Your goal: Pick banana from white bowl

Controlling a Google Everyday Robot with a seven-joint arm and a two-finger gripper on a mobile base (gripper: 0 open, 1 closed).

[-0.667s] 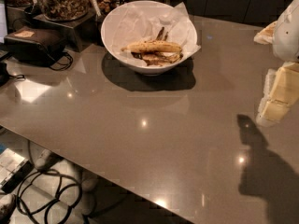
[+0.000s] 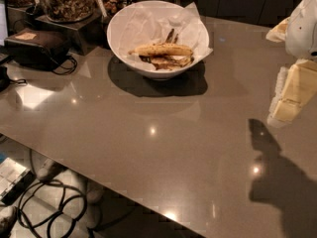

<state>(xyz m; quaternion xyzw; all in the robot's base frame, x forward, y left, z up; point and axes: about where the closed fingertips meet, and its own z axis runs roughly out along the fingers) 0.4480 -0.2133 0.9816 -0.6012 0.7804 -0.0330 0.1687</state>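
The white bowl stands at the back middle of the grey table, lined with crumpled white paper. The banana, pale yellow with brown speckles, lies across the bowl's middle. Dark brown peel scraps lie under and behind it. My gripper, cream coloured, hangs at the right edge of the view above the table. It is well to the right of the bowl and nearer the front, and touches nothing.
A glass jar of nuts stands on a dark box at the back left. A black pouch with a cord lies left of the bowl. The table's front edge runs diagonally, with cables on the floor below.
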